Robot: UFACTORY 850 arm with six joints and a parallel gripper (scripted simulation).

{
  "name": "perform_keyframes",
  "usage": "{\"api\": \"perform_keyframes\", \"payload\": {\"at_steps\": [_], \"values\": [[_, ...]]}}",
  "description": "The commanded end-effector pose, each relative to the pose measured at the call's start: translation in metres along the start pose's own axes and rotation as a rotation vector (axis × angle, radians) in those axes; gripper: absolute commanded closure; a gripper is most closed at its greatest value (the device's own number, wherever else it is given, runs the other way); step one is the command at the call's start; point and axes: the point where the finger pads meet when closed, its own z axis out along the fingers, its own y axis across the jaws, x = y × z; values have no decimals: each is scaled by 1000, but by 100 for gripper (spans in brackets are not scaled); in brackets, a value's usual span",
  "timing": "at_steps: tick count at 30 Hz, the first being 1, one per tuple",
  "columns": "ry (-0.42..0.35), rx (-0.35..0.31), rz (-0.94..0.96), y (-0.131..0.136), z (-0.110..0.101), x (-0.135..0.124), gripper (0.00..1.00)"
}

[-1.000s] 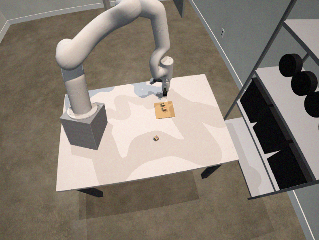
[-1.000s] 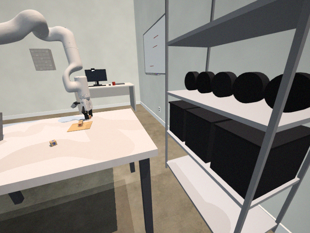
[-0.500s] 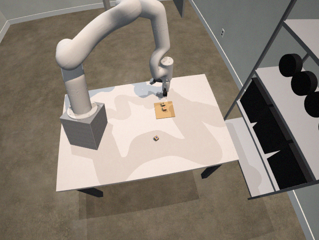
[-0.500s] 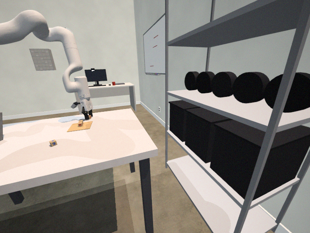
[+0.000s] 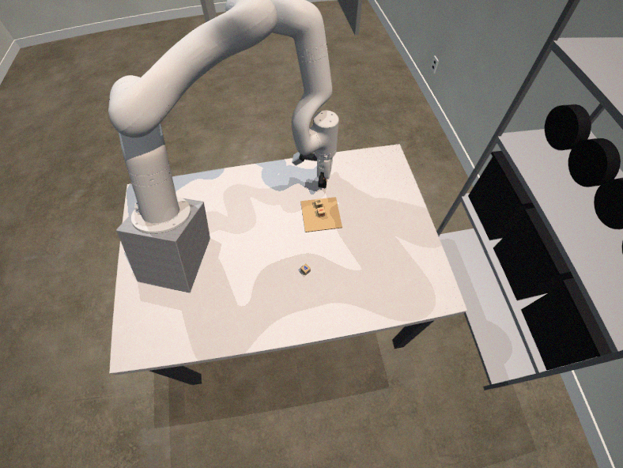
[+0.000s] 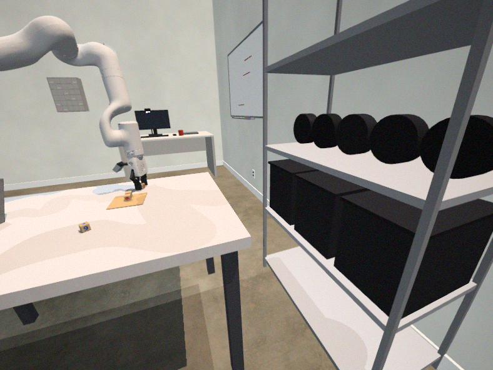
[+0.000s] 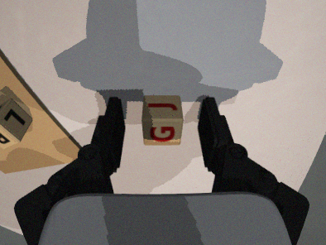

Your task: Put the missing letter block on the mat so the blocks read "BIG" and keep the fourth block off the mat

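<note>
A wooden block [image 7: 162,119] with a red G on one face and a red J on the adjoining face lies on the table just off the mat's far edge. My gripper [image 7: 161,112] [image 5: 321,185] [image 6: 139,186] is low over it and open, one finger on each side with a gap to each. The tan mat [image 5: 330,224] [image 6: 117,204] [image 7: 40,143] bears two blocks [image 5: 318,204] [image 5: 320,213], seen together in the exterior view [image 6: 127,195]. One of them [image 7: 13,119] shows at the wrist view's left edge.
A fourth block [image 5: 304,269] [image 6: 84,227] with a blue letter lies alone on the table, well off the mat toward the near side. The robot's base [image 5: 164,251] stands at the table's left. A shelf rack [image 6: 358,167] stands beyond the right edge.
</note>
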Motion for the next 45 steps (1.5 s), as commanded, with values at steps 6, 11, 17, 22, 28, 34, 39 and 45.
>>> {"api": "perform_keyframes", "payload": {"at_steps": [6,11,17,22,28,34,39,45], "values": [[-1,-1,0,1,-1,-1,37],[-1,-1,0,1,-1,-1,58],[-1,-1,0,1,-1,-1,58],[-1,-1,0,1,-1,-1,58],[-1,-1,0,1,-1,-1,79],[-1,-1,0,1,-1,-1,79],[-1,-1,0,1,-1,-1,79],[-1,-1,0,1,-1,-1,79]]}}
